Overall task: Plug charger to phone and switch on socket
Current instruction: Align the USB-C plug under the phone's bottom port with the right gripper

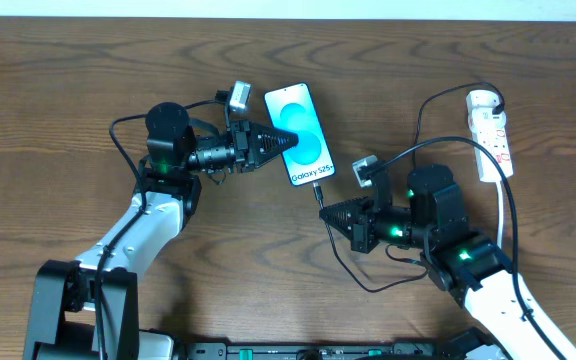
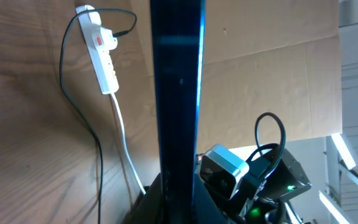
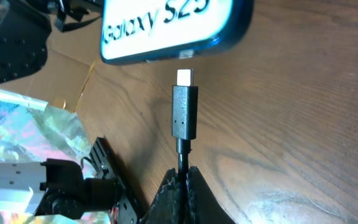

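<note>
The phone (image 1: 299,133) is held up above the table at top centre, screen up, with "Galaxy S25" text. My left gripper (image 1: 280,140) is shut on its left edge; in the left wrist view the phone (image 2: 178,93) shows edge-on between the fingers. My right gripper (image 1: 330,214) is shut on the charger cable (image 1: 353,270) just behind its plug (image 3: 184,109). The plug's metal tip points at the phone's bottom edge (image 3: 173,31), a small gap apart. The white socket strip (image 1: 491,130) lies at the far right, with the cable plugged in at its top end.
The socket's white cord (image 1: 516,225) runs down past my right arm. The charger cable loops on the table below the right gripper. In the left wrist view, the socket (image 2: 100,50) and the right arm's camera (image 2: 224,171) show behind the phone.
</note>
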